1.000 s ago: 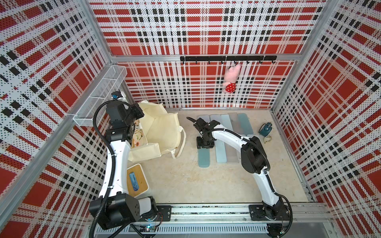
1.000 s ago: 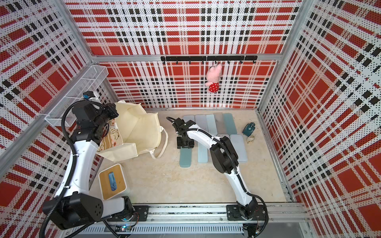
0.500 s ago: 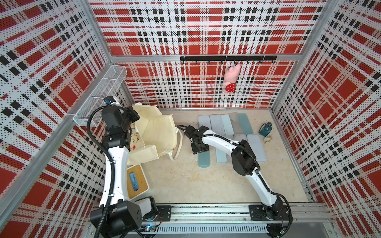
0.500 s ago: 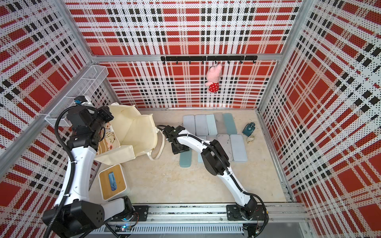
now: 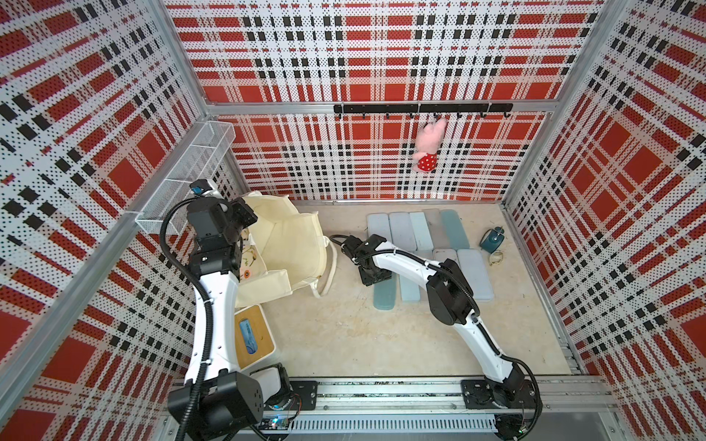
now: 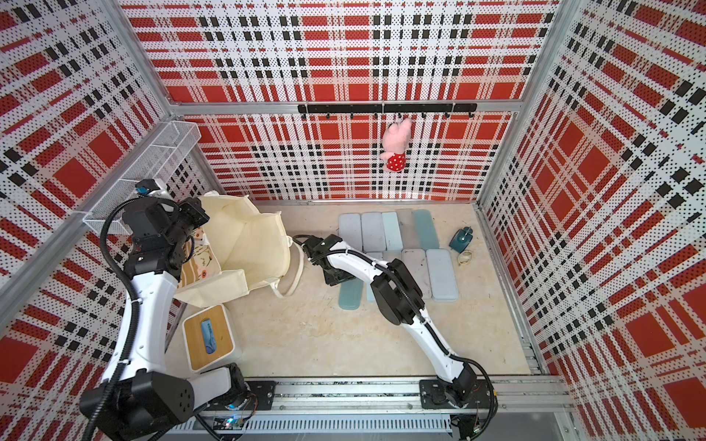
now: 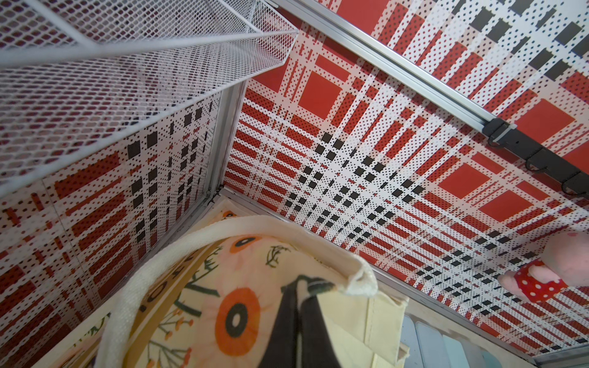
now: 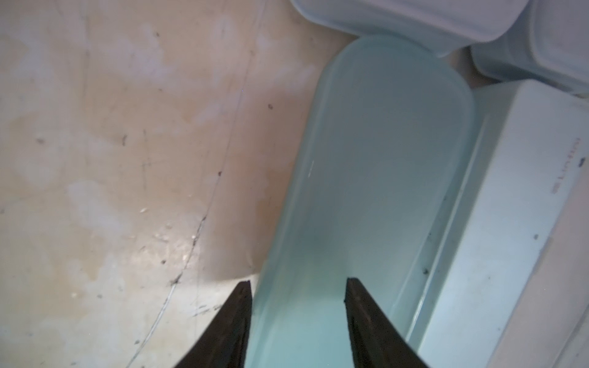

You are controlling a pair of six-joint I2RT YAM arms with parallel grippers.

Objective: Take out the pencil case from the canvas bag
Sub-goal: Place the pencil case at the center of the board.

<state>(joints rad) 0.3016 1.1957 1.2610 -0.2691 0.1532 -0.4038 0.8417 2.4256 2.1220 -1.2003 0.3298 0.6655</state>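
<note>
The canvas bag [image 5: 294,244] stood in the back left corner of the table [image 5: 344,343], its mouth gaping. The left gripper [image 7: 299,288] was pinched tight on the bag's top edge, and the left arm rose steeply from its base and bent over the flowered side. What lay inside the bag could not be made out. The teal pencil case [image 8: 376,159] lay on the table outside the bag, beside the other cases [image 5: 399,229]. The right arm reached low across with its wrist turned down. The right gripper [image 8: 296,285] hung over that case, jaws partly apart and gripping nothing, its fingers hidden under the wrist in both top views
</note>
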